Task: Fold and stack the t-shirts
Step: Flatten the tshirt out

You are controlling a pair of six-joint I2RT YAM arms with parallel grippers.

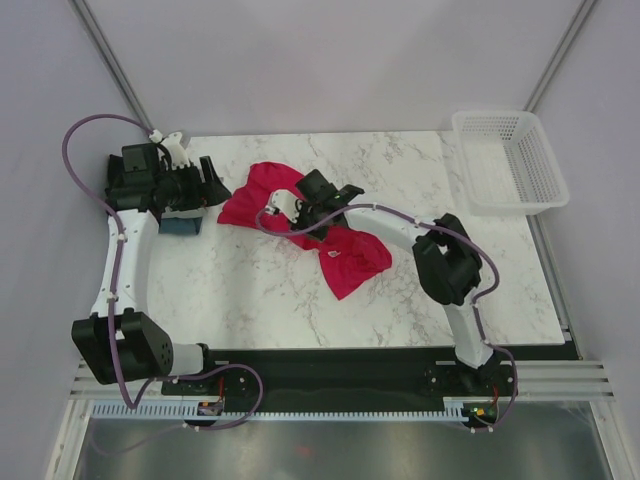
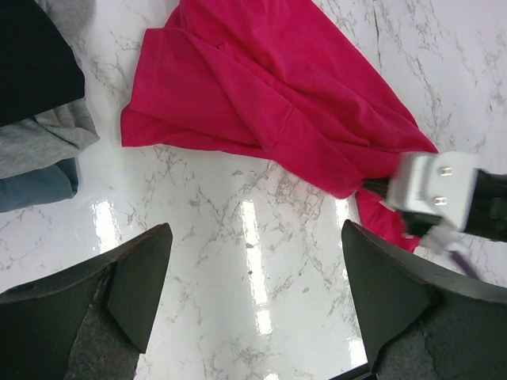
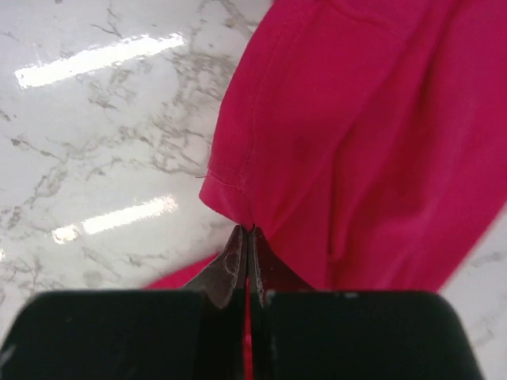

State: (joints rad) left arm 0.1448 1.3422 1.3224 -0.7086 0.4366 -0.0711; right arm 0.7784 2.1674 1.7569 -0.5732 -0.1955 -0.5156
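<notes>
Two pincers in view. Right pincer (image 3: 248,230): closed tight, tips pressed together on a stitched hem corner of the red t-shirt (image 3: 356,142), at the lower middle of the right wrist view. Left pincer (image 2: 255,237): spread wide, gripping nothing, both dark fingers (image 2: 139,273) at the bottom of the left wrist view, above bare marble.

One red t-shirt, unfolded and crumpled, lying across the centre of the top view on the tabletop (image 1: 250,290), running from upper left to lower right, with the right arm over its middle.

Three folded t-shirts, stacked in the upper left corner of the left wrist view: black t-shirt (image 2: 32,55) on top, grey t-shirt (image 2: 40,138) under it, blue t-shirt (image 2: 36,186) at the bottom. Near the red t-shirt's left edge but apart from it. In the top view, at the left of the frame, mostly hidden under the left arm, only a blue edge, a strip of grey above it and a bit of black at the left showing.

One white mesh basket (image 1: 495,114) at the upper right of the top view, overhanging the tabletop's right edge, well apart from all four t-shirts.
</notes>
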